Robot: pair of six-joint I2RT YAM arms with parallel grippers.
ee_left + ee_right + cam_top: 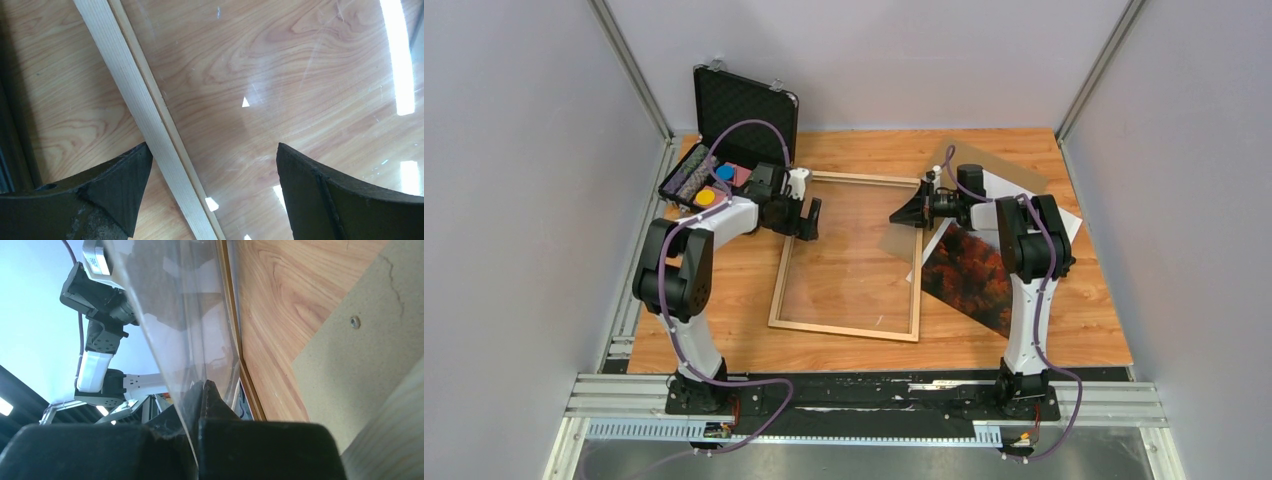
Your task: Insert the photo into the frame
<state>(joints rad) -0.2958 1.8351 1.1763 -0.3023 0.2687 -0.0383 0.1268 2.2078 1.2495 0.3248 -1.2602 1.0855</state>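
Observation:
The light wooden frame (844, 330) lies flat mid-table. A clear tinted sheet (864, 250) rests over it, with its right edge lifted. My right gripper (897, 215) is shut on that edge; the wrist view shows the sheet (175, 315) pinched between the closed jaws (202, 390). My left gripper (810, 218) is open just above the frame's far-left part. Its jaws (212, 152) stand one on each side of the frame's rail (135, 105), not touching it. The photo (969, 272) lies face up at the right, partly under my right arm.
A brown backing board (1016, 176) lies at the back right, under the photo's far part, and shows in the right wrist view (350, 355). An open black foam-lined case (744, 105) with coloured items stands at the back left.

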